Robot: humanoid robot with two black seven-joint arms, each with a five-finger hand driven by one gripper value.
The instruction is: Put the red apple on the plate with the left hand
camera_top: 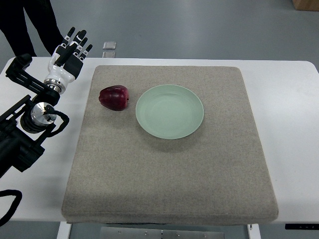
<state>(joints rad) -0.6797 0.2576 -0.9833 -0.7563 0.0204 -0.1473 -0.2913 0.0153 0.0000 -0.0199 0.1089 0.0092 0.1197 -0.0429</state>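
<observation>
A dark red apple (pixel 114 98) lies on the grey mat (pixel 169 164), just left of a pale green plate (pixel 170 111) that holds nothing. The two sit close together but do not touch. My left hand (pixel 73 49) hovers over the white table at the upper left, up and to the left of the apple and well apart from it. Its fingers are stretched out straight and hold nothing. The right arm does not show.
The mat covers most of the white table (pixel 294 99). A person's dark trouser legs (pixel 30 22) stand at the table's far left corner. A small floor fitting (pixel 109 46) lies beyond the far edge.
</observation>
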